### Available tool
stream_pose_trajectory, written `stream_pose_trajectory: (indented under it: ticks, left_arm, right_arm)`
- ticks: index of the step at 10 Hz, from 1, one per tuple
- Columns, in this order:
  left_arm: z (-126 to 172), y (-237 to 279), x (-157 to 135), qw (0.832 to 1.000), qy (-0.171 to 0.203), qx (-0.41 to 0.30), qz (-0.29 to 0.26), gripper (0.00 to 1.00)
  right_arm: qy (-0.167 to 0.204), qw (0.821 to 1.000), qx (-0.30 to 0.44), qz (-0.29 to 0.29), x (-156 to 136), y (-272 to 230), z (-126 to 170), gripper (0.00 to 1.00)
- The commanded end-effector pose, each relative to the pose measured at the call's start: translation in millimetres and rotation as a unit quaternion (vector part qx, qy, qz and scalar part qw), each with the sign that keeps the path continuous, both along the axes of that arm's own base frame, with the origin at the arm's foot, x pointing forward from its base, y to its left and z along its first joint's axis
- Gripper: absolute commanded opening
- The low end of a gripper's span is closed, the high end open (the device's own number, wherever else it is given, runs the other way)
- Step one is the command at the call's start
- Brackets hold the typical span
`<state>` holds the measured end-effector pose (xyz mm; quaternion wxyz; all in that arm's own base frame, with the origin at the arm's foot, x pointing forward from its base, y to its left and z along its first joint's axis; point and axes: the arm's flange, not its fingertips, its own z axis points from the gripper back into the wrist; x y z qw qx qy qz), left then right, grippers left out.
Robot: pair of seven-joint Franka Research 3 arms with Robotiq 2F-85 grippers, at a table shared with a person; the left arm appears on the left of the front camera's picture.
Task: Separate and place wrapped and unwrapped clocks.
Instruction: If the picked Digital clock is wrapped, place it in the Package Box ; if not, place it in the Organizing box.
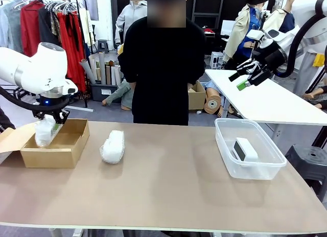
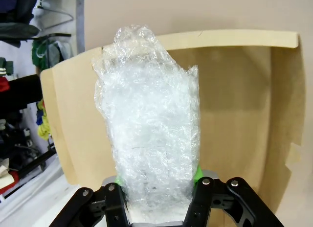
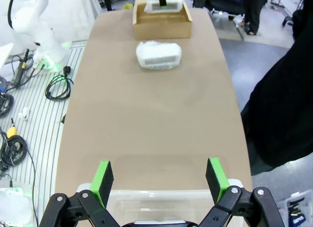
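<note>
**Front view.** The left pincer (image 1: 50,119) is clamped on the held bundle (image 1: 45,131), a crinkly white wrapped package. The bundle hangs tilted in the open top of the cardboard box (image 1: 61,154), at the left end of the worktop (image 1: 168,196). I cannot tell whether it touches the bottom of the box. The second bundle (image 1: 113,146) lies on the worktop just to the right of the box, apart from it. At the right end stands a clear tub (image 1: 225,155) with the bare clock (image 1: 244,149) lying inside, white with a dark screen. The right pincer (image 1: 245,79) hangs high above the tub, its jaws spread wide and holding nothing. A person (image 1: 156,68) in black stands at the far side.

**Left wrist view.** The left pincer (image 2: 159,180) grips the lower end of the held bundle (image 2: 151,124) between its green pads (image 2: 197,174). The inside of the cardboard box (image 2: 239,100) lies behind the bundle.

**Right wrist view.** The right pincer (image 3: 159,175) stands wide, with nothing between its jaws, above the rim of the clear tub (image 3: 156,193). Farther along the worktop (image 3: 146,119) the second bundle (image 3: 158,55) lies near the cardboard box (image 3: 162,25).
</note>
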<state>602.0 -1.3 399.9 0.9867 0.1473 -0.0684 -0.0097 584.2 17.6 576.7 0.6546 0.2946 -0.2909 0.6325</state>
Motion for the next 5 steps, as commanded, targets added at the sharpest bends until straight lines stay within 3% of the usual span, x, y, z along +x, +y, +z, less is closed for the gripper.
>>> stream_pose_trajectory:
  ticks: [1, 5]
  left_arm:
    - [-12, 5, -5, 1.000, -0.006, 0.015, 0.002, 0.00]
    - [-33, 11, -5, 1.000, 0.008, 0.006, -0.003, 0.00]
  right_arm:
    - [0.000, 1.000, 0.000, 0.001, -1, 0, 1, 1.00]
    - [0.000, 1.000, 0.000, 0.001, -1, 0, 1, 1.00]
